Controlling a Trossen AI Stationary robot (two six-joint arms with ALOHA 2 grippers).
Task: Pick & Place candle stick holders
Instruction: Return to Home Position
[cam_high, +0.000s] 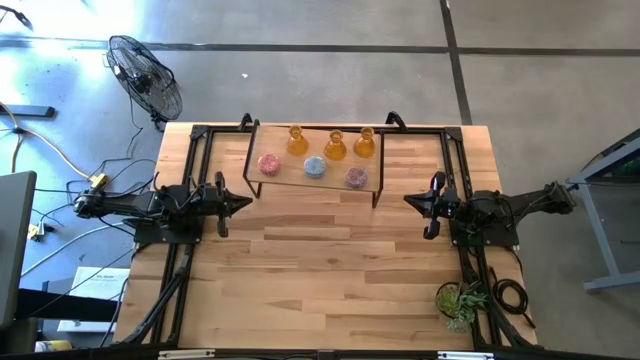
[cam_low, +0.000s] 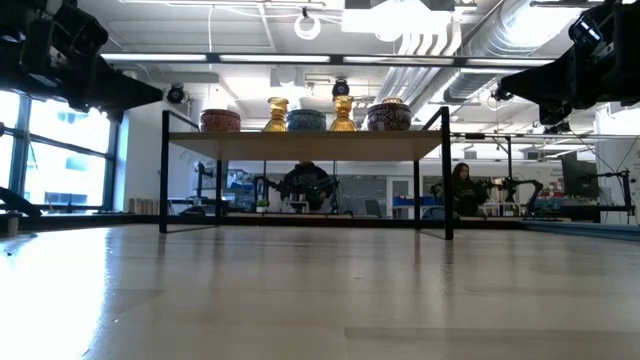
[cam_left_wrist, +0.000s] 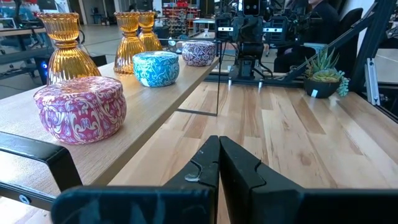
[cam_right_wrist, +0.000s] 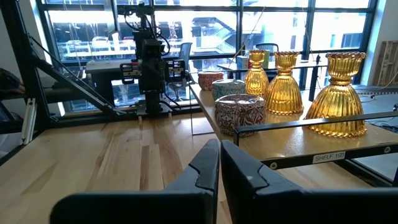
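Observation:
Six candle stick holders stand on a small raised wooden shelf (cam_high: 372, 172) at the table's far middle. Three amber flask-shaped ones (cam_high: 334, 146) stand in the far row. In the near row stand a pink one (cam_high: 269, 163), a light blue one (cam_high: 315, 167) and a mauve one (cam_high: 356, 178). My left gripper (cam_high: 248, 203) is shut and empty, above the table's left side, pointing right. My right gripper (cam_high: 407, 200) is shut and empty, above the right side, pointing left. The left wrist view shows the pink holder (cam_left_wrist: 81, 109) close by; the right wrist view shows the mauve holder (cam_right_wrist: 240, 114).
A small green potted plant (cam_high: 460, 300) stands at the table's near right corner. The shelf rests on thin black metal legs (cam_low: 164, 172). Bare wood lies between the arms and toward the near edge (cam_high: 320, 290). A person (cam_low: 462, 190) sits in the room behind.

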